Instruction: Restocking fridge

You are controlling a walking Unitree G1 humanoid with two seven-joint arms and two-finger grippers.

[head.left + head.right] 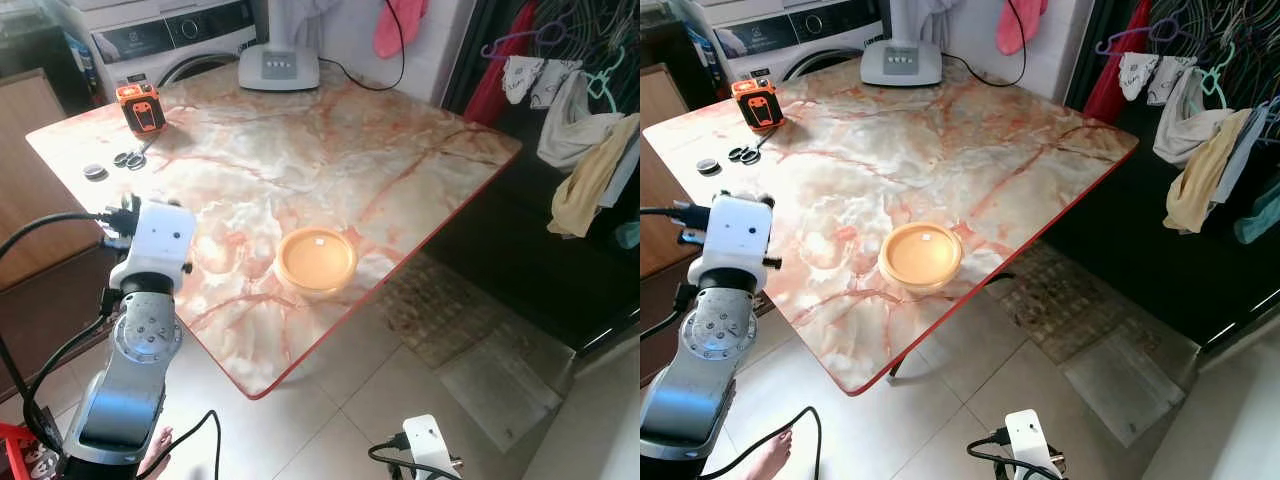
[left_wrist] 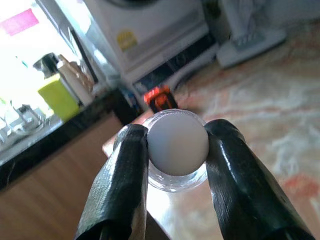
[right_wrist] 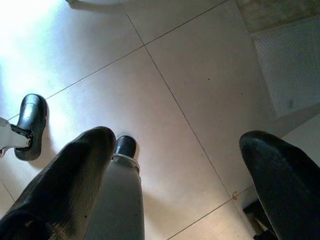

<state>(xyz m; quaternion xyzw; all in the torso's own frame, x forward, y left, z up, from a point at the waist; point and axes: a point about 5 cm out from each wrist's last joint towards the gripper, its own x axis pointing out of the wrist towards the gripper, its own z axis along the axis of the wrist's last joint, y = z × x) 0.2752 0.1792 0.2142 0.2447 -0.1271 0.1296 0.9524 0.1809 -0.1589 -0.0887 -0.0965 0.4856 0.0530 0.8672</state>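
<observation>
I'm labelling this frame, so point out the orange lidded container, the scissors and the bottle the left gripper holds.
orange lidded container (image 1: 316, 259), left eye view, middle of lid.
scissors (image 1: 131, 158), left eye view, handles.
bottle (image 2: 178, 145), left wrist view, white cap.

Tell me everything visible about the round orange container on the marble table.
The orange container is a shallow round tub, plastic by its look, with an orange lid closed on top. It sits flat and upright on the marble table, near the red-trimmed front edge. Nothing touches it except the table; both grippers are away from it.
</observation>
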